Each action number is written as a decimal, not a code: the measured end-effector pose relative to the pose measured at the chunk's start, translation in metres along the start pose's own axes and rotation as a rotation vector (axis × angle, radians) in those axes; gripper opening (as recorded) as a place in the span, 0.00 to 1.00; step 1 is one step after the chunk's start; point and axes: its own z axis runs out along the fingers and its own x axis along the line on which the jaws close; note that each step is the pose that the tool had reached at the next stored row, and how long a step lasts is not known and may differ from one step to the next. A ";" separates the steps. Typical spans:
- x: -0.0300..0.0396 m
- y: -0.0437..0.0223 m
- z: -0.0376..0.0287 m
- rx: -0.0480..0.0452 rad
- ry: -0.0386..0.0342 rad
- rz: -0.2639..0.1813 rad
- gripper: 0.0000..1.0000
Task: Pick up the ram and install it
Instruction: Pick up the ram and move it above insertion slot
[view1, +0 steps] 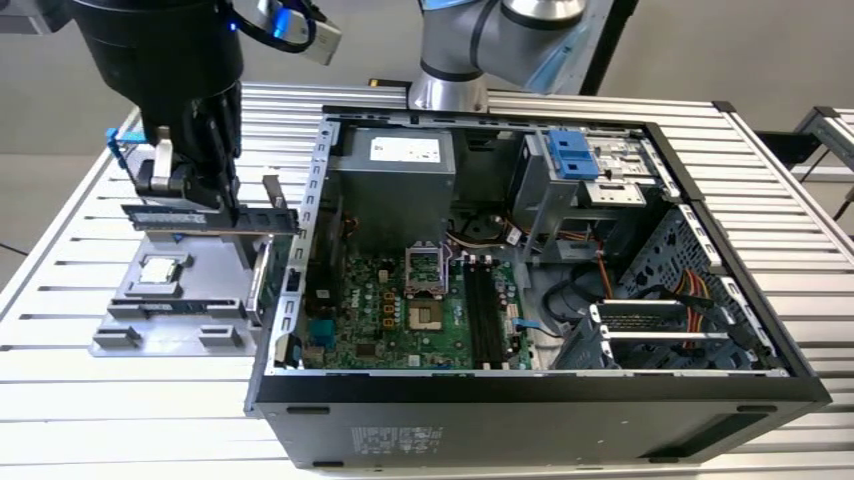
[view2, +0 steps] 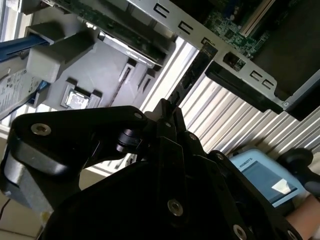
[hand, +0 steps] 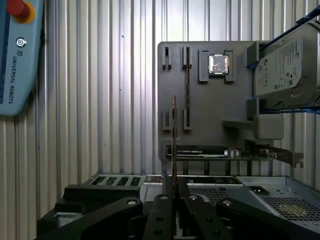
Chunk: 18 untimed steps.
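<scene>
Right at the gripper (view1: 187, 195), the job is partly done. The gripper is clamped on the ram (view1: 254, 218), and its fingers (hand: 159, 210) press on both flat sides. In the exterior view the ram is up in the air, lying level, with nothing under it touching it. In the first wrist view the ram (hand: 173, 130) is seen edge on, as a thin line coming out from between the fingers. So the pick-up part looks finished.

Just below the ram sits the gray tray (view1: 174, 340) on the metal desk (view1: 80, 400). The small square processor chip (hand: 218, 64) lies in its pocket on the tray. The hard drive (hand: 282, 70) in its blue frame rests at the tray's far end.

Next to the tray, on the exterior view's right, stands the open computer case (view1: 534, 420). One end of the ram is near the case wall, but the whole ram is outside the case.

Farther off, inside the case, is the green motherboard (view1: 380, 320). Its long black memory slots (view1: 483, 315) look empty. The ram is well apart from them, so the install part is not yet done.
</scene>
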 end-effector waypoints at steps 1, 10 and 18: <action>0.0000 -0.0020 -0.0001 0.0000 -0.0001 0.000 0.00; -0.0005 -0.0340 -0.0016 -0.0006 -0.0001 0.000 0.00; -0.0008 -0.0519 -0.0024 -0.0012 -0.0001 0.000 0.00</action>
